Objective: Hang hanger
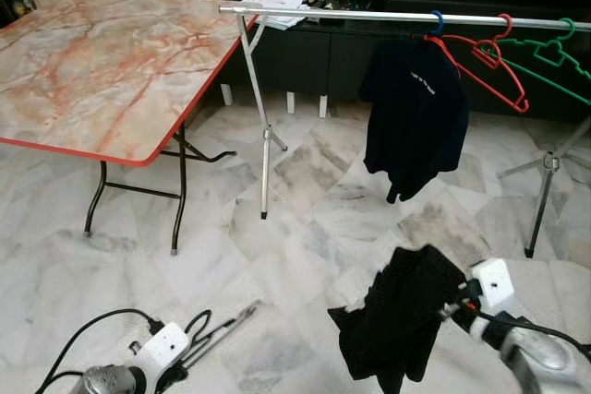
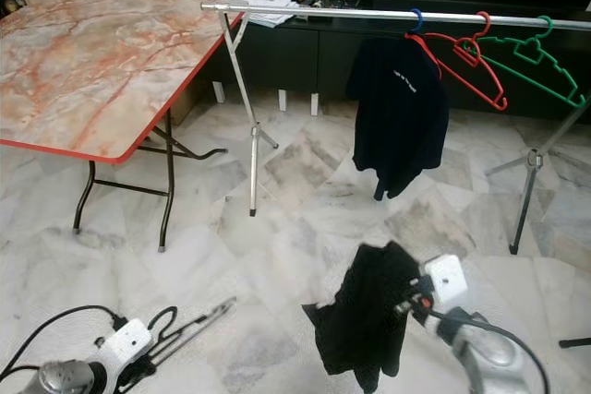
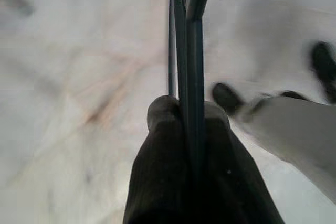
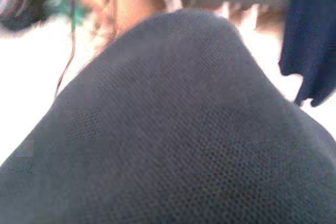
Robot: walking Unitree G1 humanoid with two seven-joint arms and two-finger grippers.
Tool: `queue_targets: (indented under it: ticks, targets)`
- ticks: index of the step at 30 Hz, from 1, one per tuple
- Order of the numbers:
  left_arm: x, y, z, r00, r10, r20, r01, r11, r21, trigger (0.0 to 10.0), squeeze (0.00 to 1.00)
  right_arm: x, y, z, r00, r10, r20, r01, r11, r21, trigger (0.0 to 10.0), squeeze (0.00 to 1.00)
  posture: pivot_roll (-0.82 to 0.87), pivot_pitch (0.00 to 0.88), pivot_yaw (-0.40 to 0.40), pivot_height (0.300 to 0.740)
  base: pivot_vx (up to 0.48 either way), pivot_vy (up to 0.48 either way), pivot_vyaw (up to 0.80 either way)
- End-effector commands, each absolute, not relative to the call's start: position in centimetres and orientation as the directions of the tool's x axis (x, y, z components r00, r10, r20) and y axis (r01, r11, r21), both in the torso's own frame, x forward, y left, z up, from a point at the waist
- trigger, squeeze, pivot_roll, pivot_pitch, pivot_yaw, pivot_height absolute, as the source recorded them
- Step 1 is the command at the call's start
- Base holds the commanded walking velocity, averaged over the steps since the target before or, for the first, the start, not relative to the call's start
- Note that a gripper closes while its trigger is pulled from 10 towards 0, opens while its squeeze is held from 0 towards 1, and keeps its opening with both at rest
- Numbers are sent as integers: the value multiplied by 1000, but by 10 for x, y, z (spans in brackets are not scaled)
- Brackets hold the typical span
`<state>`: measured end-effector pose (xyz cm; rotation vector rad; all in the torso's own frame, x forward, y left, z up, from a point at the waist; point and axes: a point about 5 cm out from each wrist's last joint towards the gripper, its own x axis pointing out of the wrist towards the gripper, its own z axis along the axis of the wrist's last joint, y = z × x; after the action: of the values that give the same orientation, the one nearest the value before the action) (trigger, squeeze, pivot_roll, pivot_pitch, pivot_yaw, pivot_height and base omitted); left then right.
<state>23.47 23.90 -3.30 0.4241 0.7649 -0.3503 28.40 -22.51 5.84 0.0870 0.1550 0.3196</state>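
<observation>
Dark hanger point(image 1: 217, 328) — low over the marble floor point(image 1: 305, 228), clamped in the left gripper point(image 3: 186, 116). Right gripper point(image 1: 452, 306) (fingers hidden, grip cannot be told) carries a black garment point(image 1: 402, 320) — rail point(image 1: 369, 16) well beyond.

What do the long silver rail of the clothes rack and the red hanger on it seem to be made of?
The long silver rail looks like polished metal tubing, since it shines and reflects light. The red hanger seems to be moulded plastic: flat, even colour and a dull sheen, though coated wire cannot be excluded.

silver forearms point(image 1: 540, 357), white wrist blocks point(image 1: 491, 283), looping black cables point(image 1: 88, 329), long black fingers point(image 3: 191, 51) (left side)
</observation>
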Motion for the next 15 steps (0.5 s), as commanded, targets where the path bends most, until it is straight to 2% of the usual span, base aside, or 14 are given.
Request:
queue_targets:
  ticks: [1, 2, 4, 5, 9, 15]
  targets:
    - [217, 248, -45, 664, -52, -746, 367, 892, 265, 10000, 0, 277, -224, 55, 975, 185, -124, -167, 976, 143, 0, 0, 38, 118, 74, 740, 0, 0, 0]
    - [210, 248, -50, 664, -19, -747, 320, 911, 261, 10000, 0, 271, -222, 50, 989, 78, -124, -54, 980, 191, 0, 0, 35, 113, 79, 740, 0, 0, 0]
    - [200, 249, -57, 659, 30, -752, 238, 940, 245, 10000, 0, 263, -218, 45, 989, -24, -143, 56, 972, 226, 0, 0, 20, 101, 84, 740, 0, 0, 0]
    - [195, 249, -60, 654, 46, -755, 195, 954, 228, 10000, 0, 260, -216, 47, 988, -60, -141, 83, 983, 161, 0, 0, 17, 97, 86, 740, 0, 0, 0]
    - [180, 248, -69, 627, 85, -774, 94, 978, 184, 10000, 0, 253, -211, 51, 984, -142, -108, 150, 986, 74, 0, 0, 27, 82, 89, 740, 0, 0, 0]
    - [156, 252, -80, 570, 141, -810, -30, 988, 151, 10000, 0, 253, -196, 73, 986, -166, -21, 166, 986, 4, 0, 0, 52, 41, 90, 740, 0, 0, 0]
